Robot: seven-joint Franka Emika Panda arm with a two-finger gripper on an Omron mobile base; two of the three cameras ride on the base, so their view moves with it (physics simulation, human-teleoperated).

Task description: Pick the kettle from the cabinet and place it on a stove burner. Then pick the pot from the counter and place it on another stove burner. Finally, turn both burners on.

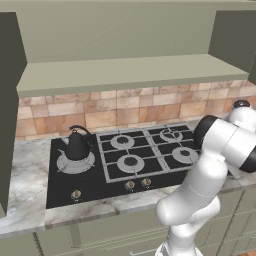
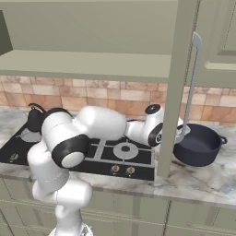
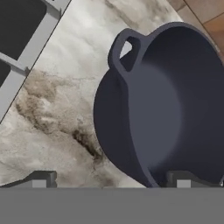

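The kettle [image 1: 77, 145] already sits on the large stove burner [image 1: 75, 163] at the left, while the pot [image 3: 170, 105] stands on the counter [image 3: 65, 100] right of the stove, the gripper [image 3: 113, 178] spread wide over its near rim, and both burners seem unlit.

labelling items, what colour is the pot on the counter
Dark navy blue pot, inside and out; clearest in the hand view.

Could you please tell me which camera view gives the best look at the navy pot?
The hand view: the pot is close, with its rim, inside and one loop handle clear. The right base view shows the whole pot on the counter, smaller and partly behind the open cabinet door. In the left base view I cannot make it out.
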